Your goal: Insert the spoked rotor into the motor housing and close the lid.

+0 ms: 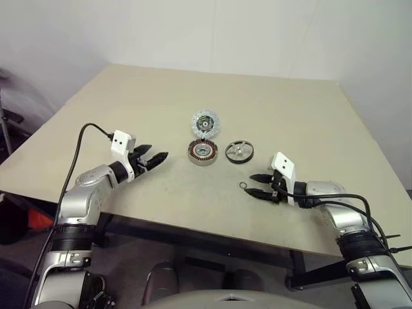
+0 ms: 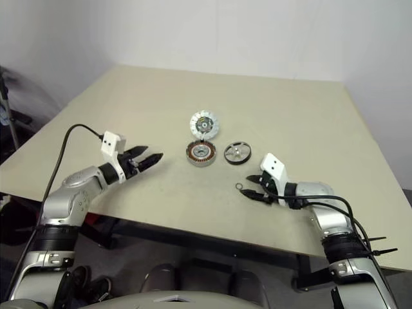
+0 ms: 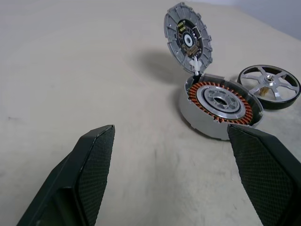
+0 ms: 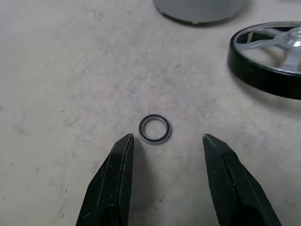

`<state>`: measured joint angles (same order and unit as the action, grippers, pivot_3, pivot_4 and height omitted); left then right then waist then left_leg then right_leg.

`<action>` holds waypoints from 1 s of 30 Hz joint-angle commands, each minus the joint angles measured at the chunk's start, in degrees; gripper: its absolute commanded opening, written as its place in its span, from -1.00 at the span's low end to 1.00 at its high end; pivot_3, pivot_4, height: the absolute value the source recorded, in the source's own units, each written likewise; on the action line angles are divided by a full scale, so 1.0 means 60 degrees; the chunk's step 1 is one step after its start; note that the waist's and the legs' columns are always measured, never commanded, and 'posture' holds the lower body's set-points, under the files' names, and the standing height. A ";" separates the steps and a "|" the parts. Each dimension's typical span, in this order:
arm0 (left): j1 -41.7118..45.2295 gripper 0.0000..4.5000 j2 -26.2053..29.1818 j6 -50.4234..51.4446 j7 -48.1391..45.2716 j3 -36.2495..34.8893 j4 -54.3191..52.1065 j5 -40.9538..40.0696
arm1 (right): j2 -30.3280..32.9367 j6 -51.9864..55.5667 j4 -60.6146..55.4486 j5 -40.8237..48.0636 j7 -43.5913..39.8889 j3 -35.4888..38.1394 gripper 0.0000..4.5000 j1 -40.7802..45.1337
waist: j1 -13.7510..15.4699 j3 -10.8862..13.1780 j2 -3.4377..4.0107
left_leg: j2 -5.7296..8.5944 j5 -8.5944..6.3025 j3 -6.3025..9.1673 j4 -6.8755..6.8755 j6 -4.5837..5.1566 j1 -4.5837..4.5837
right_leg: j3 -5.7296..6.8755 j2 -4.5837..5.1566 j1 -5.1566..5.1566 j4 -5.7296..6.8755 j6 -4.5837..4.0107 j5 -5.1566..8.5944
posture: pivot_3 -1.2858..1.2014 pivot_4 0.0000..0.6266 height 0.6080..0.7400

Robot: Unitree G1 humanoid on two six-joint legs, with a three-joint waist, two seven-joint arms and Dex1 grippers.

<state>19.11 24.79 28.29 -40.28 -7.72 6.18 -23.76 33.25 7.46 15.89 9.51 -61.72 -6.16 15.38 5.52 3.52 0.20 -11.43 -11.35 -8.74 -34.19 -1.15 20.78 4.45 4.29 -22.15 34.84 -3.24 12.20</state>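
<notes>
The motor housing [image 1: 203,152], with copper-brown windings around a silvery hub, sits mid-table. Its lid [image 3: 189,39] stands tilted up and open at the housing's far edge. The spoked rotor [image 1: 239,152], black-rimmed with silver spokes, lies flat just right of the housing. My left gripper [image 1: 156,156] is open, left of the housing and pointing at it, nothing between its fingers [image 3: 94,165]. My right gripper [image 1: 253,186] is open, low over the table in front of the rotor. A tiny black O-ring [image 4: 154,128] lies on the table just ahead of its fingertips, untouched.
The beige table [image 1: 129,103] ends in a front edge close under both arms. A black cable [image 1: 80,145] trails from the left wrist.
</notes>
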 commanded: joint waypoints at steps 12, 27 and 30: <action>0.0127 0.80 0.0280 -0.0069 0.0038 -0.0434 -0.0172 -0.0099 | -0.0107 -0.0926 0.0942 -0.0329 -0.0020 -0.0247 -0.11 0.0498 | -0.0017 -0.0001 -0.0002 | -0.0002 0.0001 0.0000 0.0000 -0.0002 -0.0039 | -0.0002 0.0000 0.0030 0.0002 0.0014 0.0008 | 0.03 -1.00 1.00; 0.0147 0.80 0.0285 -0.0144 0.0077 -0.0442 -0.0116 -0.0107 | -0.0159 -0.1204 0.1618 -0.0311 -0.0010 -0.0197 -0.76 0.0736 | -0.0027 0.0000 -0.0002 | -0.0002 0.0002 0.0005 0.0002 -0.0006 -0.0143 | -0.0004 0.0000 0.0139 -0.0012 0.0061 0.0036 | 0.03 -1.00 1.00; 0.0137 0.80 0.0280 -0.0138 0.0092 -0.0445 -0.0144 -0.0110 | -0.0143 -0.1144 0.1644 -0.0307 -0.0021 -0.0192 -0.89 0.0776 | -0.0029 0.0000 -0.0003 | -0.0002 0.0002 0.0005 0.0002 -0.0006 -0.0142 | -0.0004 0.0000 0.0139 -0.0013 0.0061 0.0036 | 0.03 -1.00 1.00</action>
<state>19.18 25.86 28.20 -39.76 -9.19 6.32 -23.75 31.86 0.18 25.15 8.52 -62.64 -7.97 19.27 5.35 3.52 0.18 -11.44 -11.34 -8.71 -34.18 -1.18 19.93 4.42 4.29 -21.31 34.76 -2.87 12.41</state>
